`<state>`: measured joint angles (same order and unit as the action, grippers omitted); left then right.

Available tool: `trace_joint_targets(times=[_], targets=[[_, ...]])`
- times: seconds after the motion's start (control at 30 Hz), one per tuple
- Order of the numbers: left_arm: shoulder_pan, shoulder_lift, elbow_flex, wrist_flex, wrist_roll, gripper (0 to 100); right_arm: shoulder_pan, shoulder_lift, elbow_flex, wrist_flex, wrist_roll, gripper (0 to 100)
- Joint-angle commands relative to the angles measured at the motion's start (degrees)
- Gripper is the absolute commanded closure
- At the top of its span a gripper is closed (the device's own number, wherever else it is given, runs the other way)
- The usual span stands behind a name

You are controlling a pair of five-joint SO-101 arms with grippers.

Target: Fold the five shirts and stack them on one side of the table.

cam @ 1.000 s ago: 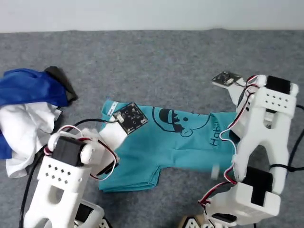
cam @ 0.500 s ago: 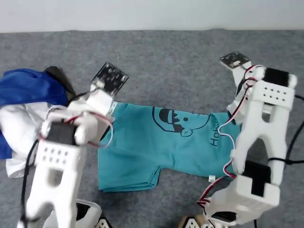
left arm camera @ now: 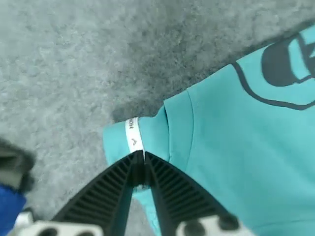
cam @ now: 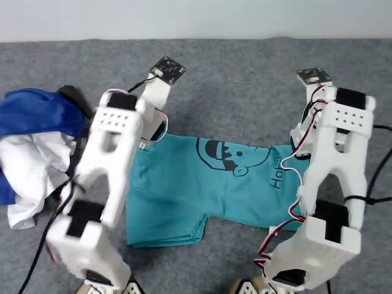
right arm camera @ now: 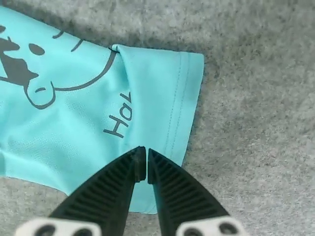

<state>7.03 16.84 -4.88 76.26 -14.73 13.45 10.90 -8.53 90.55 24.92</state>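
While closed at opposite ends of teal shirt (cam: 214,190), flat mid-bench (cam: 233,79), long axis 9 to 3 o'clock: left end effector (left arm camera: 139,157) at 9, right end effector (right arm camera: 142,151) at 3, equally near; hold on cloth uncertain.

In the high view, the collar end of the teal shirt (cam: 202,190) is covered by the left arm (cam: 113,153), and the hem at its other end and the last of its print by the right arm (cam: 334,147). The blue shirt (cam: 37,113) and white shirt (cam: 30,162) are cut off by the picture's edge, and a dark cloth (cam: 78,98) is partly covered by the blue one. In the wrist views, part of the collar tab (left arm camera: 132,137) is hidden beneath the left gripper (left arm camera: 139,164), and whether cloth is caught between its closed fingers, or those of the right gripper (right arm camera: 142,164), cannot be told.
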Motion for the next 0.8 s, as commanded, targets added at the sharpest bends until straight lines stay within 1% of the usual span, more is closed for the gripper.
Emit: trace_joint_targets(times=[0.0, 0.07, 0.1, 0.17, 0.23, 0.33, 0.43, 0.77], targets=[[0.79, 6.86, -12.79, 7.21, 0.18, 99, 0.84, -0.22, -2.55, -0.57, -0.97, 98.9], [1.93, 10.46, -18.95, 11.96, 0.09, 99, 0.84, -0.22, -2.55, -0.57, -0.97, 98.9], [2.81, 12.04, -21.93, 14.51, -0.26, 97, 0.84, -0.22, -2.55, -0.57, -0.97, 98.9], [4.57, 15.12, -27.3, 19.34, -2.29, 90, 0.84, -0.22, -2.55, -0.57, -0.97, 98.9], [5.45, 17.76, -32.66, 22.24, -2.81, 86, 0.84, -0.22, -2.55, -0.57, -0.97, 98.9], [5.54, 21.89, -39.78, 23.21, -3.08, 85, 0.84, -0.22, -2.55, -0.57, -0.97, 98.9], [5.54, 26.73, -44.35, 23.3, -3.08, 85, 0.84, -0.22, -2.55, 0.04, -0.97, 98.9], [3.78, 39.74, -52.88, 24.09, -3.87, 85, 1.45, -0.48, -2.55, 0.22, -0.97, 98.9]])
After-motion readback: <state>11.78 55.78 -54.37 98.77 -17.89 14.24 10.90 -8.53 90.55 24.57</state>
